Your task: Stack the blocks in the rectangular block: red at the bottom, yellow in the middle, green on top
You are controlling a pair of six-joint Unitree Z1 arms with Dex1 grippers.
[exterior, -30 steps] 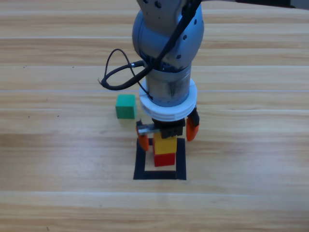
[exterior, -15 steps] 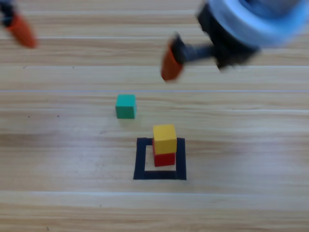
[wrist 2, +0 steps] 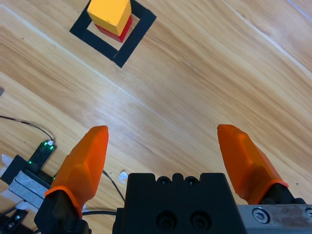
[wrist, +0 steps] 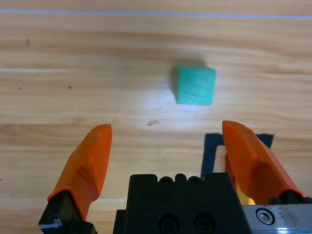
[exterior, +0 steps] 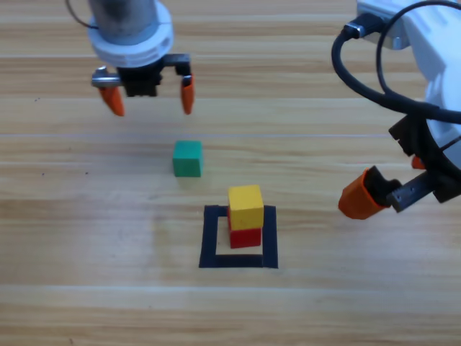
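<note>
The yellow cube (exterior: 245,205) sits on the red cube (exterior: 245,238) inside the black tape square (exterior: 209,239). The green cube (exterior: 187,158) lies alone on the wood, up and left of the square. My left gripper (exterior: 149,99) hangs open beyond the green cube, holding nothing. In the left wrist view the green cube (wrist: 194,85) lies ahead of the open left gripper (wrist: 168,127), slightly toward its right jaw, with a corner of the tape square (wrist: 210,151) near it. My right gripper (exterior: 389,180) waits open at the right edge. The right wrist view shows the yellow cube (wrist 2: 109,10) far off.
Wooden table all around. A dark cable (exterior: 360,76) loops from the right arm at the upper right. The right wrist view shows a small circuit board with wires (wrist 2: 29,168) at its lower left, off the stack's side.
The right gripper let go of the yellow cube on the red one and drew back to the right edge. The left gripper came in from the top left toward the green cube.
</note>
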